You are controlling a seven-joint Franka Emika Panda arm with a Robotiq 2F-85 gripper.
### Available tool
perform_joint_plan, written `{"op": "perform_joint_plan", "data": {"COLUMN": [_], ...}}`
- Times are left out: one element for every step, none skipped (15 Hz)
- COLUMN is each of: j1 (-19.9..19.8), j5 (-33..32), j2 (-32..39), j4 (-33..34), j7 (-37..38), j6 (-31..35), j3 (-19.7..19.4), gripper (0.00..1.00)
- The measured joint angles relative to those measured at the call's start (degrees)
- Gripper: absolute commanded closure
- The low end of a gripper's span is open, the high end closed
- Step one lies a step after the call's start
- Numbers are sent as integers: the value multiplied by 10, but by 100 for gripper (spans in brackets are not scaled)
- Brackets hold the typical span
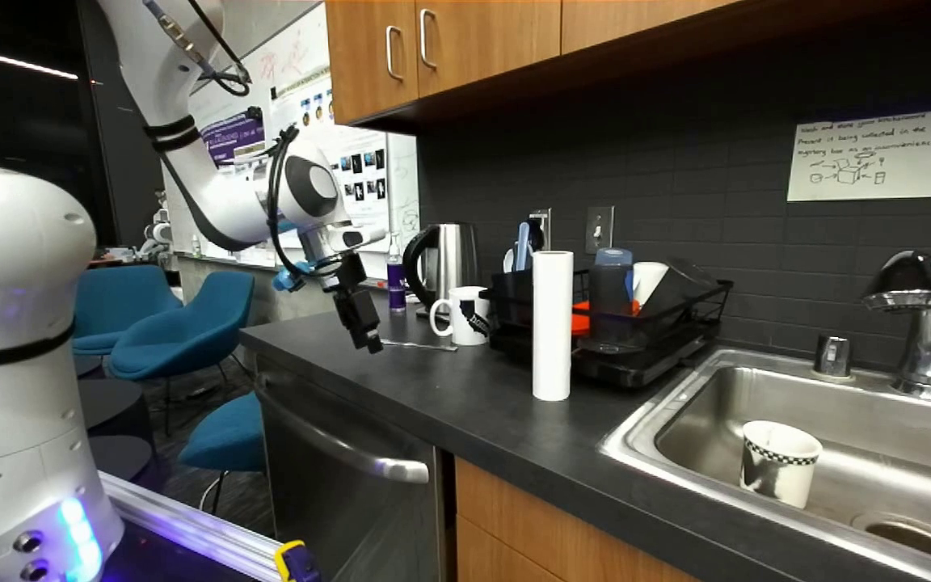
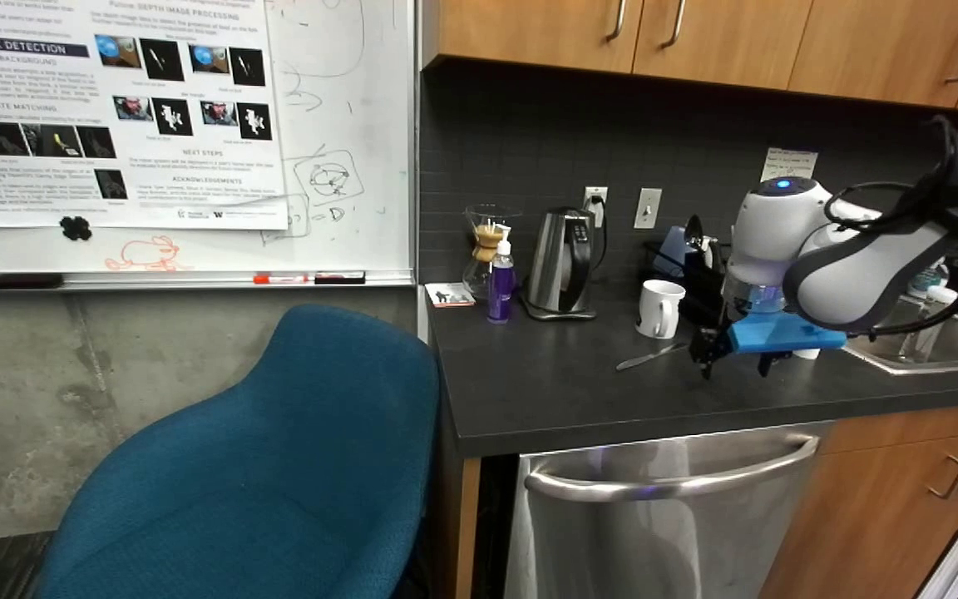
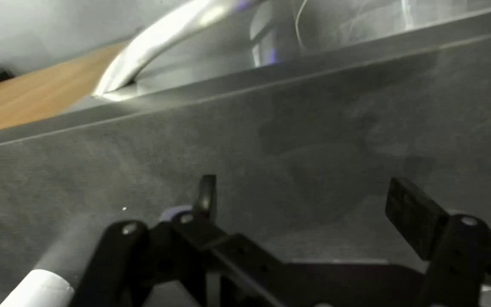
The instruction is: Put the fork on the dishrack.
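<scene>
Fork (image 2: 649, 358) on counter (image 2: 545, 391), before mug (image 2: 659, 308) in an exterior view; gripper (image 2: 735, 364) over counter, right of fork there. Mug just left of dishrack (image 1: 635, 373) in both exterior views. In an exterior view, kettle (image 2: 554, 266) left of mug, bottle (image 2: 501, 291) left of kettle, carafe (image 2: 486, 241) behind bottle. Paper-towel roll (image 1: 552, 323) on counter before dishrack, dishes (image 1: 647, 279) in dishrack, sink (image 1: 716, 412) right of it, cup (image 1: 781, 469) in sink, faucet (image 1: 928, 347) at sink's back edge. Cabinets (image 1: 490, 48) above counter, dishwasher (image 2: 637, 532) under it, chair (image 2: 279, 449) left, whiteboard (image 2: 354, 108) behind chair.
</scene>
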Motion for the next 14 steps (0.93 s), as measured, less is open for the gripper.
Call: {"op": "perform_joint_plan", "data": {"j1": [31, 51, 57, 46, 24, 2, -17, -32, -42, -49, -52, -53, -53, -52], "j5": [45, 82, 109, 136, 157, 173, 185, 194, 201, 204, 204, 205, 205, 205], "j2": [-18, -39, -61, -82, -102, -119, -132, -143, -151, -157, -162, -166, -168, -170], "j4": [2, 8, 18, 32, 49, 68, 89, 110, 131, 149, 163, 175, 182, 186], "j7": [-43, -84, -122, -159, -192, -223, -255, -285, -315, -343, -369, -396, -419, -442], "j6": [-43, -88, -132, -174, -216, -260, -306, -353, -399, -438, -472, -501, -524, -541], "j3": [-12, -18, -18, -5, 15, 34, 51, 66, 77, 84, 90, 95, 98, 101], "gripper": [0, 0, 0, 0, 0, 0, 0, 0, 0, 0, 0, 0, 0, 0]}}
